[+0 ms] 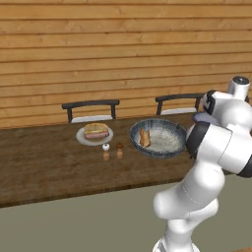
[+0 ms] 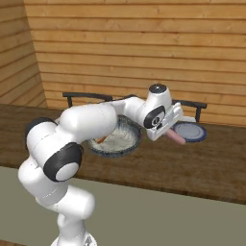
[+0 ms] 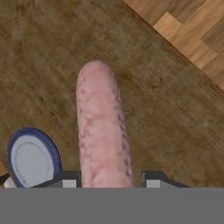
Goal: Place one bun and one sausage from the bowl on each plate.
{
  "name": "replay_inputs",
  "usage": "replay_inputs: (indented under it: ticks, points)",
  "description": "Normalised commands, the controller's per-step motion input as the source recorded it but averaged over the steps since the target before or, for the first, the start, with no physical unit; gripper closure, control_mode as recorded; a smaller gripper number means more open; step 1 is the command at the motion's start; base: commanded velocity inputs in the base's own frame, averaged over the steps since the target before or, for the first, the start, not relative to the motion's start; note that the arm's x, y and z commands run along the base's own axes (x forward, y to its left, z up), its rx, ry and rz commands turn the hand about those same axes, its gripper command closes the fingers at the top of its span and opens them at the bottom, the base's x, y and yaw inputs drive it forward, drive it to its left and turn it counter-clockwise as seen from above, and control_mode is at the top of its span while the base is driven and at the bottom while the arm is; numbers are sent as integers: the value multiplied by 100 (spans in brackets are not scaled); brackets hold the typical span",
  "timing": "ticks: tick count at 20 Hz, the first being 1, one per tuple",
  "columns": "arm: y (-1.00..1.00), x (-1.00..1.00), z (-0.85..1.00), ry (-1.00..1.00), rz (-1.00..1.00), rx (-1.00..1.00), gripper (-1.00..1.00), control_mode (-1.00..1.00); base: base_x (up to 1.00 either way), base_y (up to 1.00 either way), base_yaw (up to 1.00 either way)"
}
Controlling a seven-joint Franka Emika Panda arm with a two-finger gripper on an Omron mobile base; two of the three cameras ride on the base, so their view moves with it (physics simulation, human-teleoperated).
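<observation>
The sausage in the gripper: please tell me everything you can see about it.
The sausage is a thick, pale pink cylinder with a rounded end and a mottled, veined skin. The gripper is shut on one end of it, a fingertip on each side, and the other end sticks straight out. It hangs in the air over the brown wooden table, touching nothing else. In the right base view it points down toward the blue-rimmed plate, but is not yet on it.

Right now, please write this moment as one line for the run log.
tool: shut on sausage | blue plate: bare, beside tool | grey plate: bun and sausage on it | bowl: one bun inside
</observation>
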Motion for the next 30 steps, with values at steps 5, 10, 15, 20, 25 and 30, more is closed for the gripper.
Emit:
replay_inputs:
  ticks: [5,10,15,20,25,30]
  points:
    - [-21,31,0,0,8,1,100,-100,0,0,0]
    - [-14,36,0,0,4,0,100,-100,0,0,0]
    - [-27,32,-6,0,3,8,100,-100,0,0,0]
    - [-21,32,-9,0,1,8,100,-100,0,0,0]
    - [-7,37,-4,2,0,1,100,-100,0,0,0]
    - [-2,21,-5,2,0,-2,100,-100,0,0,0]
